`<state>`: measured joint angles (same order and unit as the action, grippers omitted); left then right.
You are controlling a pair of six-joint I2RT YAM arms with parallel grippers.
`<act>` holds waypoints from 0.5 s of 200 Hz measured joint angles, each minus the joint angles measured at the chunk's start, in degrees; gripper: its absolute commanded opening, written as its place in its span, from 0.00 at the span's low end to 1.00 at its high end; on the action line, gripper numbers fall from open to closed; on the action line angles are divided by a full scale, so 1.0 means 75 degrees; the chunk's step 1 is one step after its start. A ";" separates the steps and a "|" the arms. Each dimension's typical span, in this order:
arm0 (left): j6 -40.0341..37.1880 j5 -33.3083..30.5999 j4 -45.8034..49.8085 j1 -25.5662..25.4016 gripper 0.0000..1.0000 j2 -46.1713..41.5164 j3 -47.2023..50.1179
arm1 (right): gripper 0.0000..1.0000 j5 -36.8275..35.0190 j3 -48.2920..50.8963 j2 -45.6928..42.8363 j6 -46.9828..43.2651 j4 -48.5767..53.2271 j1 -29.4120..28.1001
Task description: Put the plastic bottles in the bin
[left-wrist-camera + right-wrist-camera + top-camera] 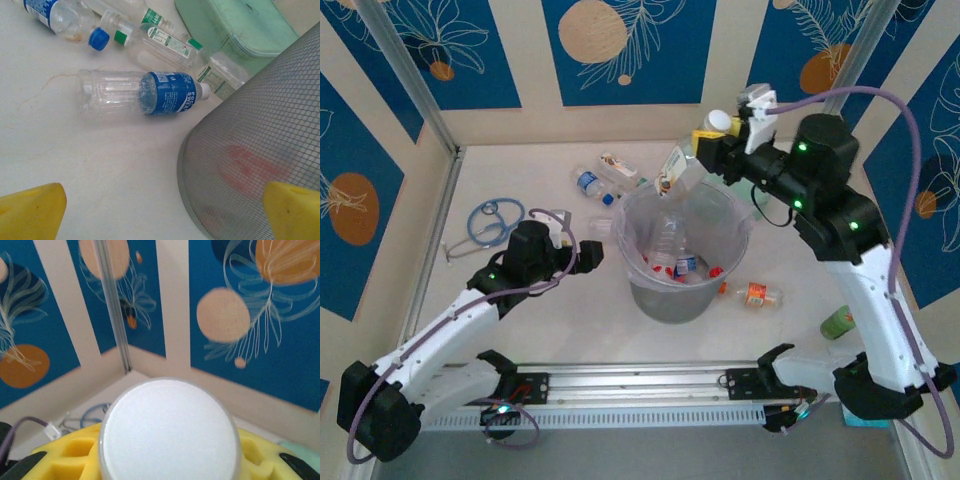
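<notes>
- Left hand [592, 242] is hovering above the surface [570, 330], just beside the bin's left wall. It is spread wide with nothing in it. In its wrist view the yellow fingertips [30, 212] frame bare surface and grey mesh wall.
- Bin [660, 300] stands mid-surface with a clear liner in it. Several bottles in the bin [675, 262] show red caps and labels.
- Orange-labelled bottle [757, 294] lies on its side just right of the bin, apart from both hands.
- Blue-labelled bottle [150, 93] lies flat ahead of the left hand, white cap pointing at the bin, near it but not touching.
- Beyond that are a blue-capped bottle [60, 15] and several green-labelled bottles [167, 42], the farthest of them beside a mint-green pouch [240, 25].
- Blue looped tube [490, 220] sits off to the far left and is not part of the job.
- Right hand [708, 140] is raised over the bin's far rim, clenched on a white-capped bottle [170, 432]. Its tan-labelled body looks to hang down toward the opening.
- Step in hand, as I read it, is the right arm's drop. The next move calls for letting go with the body inside the rim line, otherwise it may tip out the far side.
- Left arm's likely next move is to reach forward, straddle the blue-labelled bottle across its width, close and lift clear of the rim.
- At least five bottles lie outside the bin, so the task looks roughly half done.
</notes>
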<state>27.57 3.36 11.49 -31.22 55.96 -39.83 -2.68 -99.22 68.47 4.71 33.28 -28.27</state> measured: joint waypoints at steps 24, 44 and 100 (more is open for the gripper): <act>0.0082 0.0003 -0.0082 0.0003 1.00 0.0006 0.0163 | 0.00 -0.0023 0.0498 0.0478 0.0032 0.0189 -0.0038; 0.0117 0.0003 -0.0160 0.0003 1.00 0.0006 0.0268 | 0.00 -0.0020 0.0819 0.0746 0.0233 0.0032 -0.0052; 0.0289 0.0146 -0.0583 0.0012 1.00 0.0189 0.0478 | 0.00 0.0090 0.1635 0.0860 0.0901 -0.0251 -0.0163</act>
<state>29.74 4.45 7.11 -31.14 57.39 -36.25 -2.00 -86.96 74.91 11.46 31.40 -29.50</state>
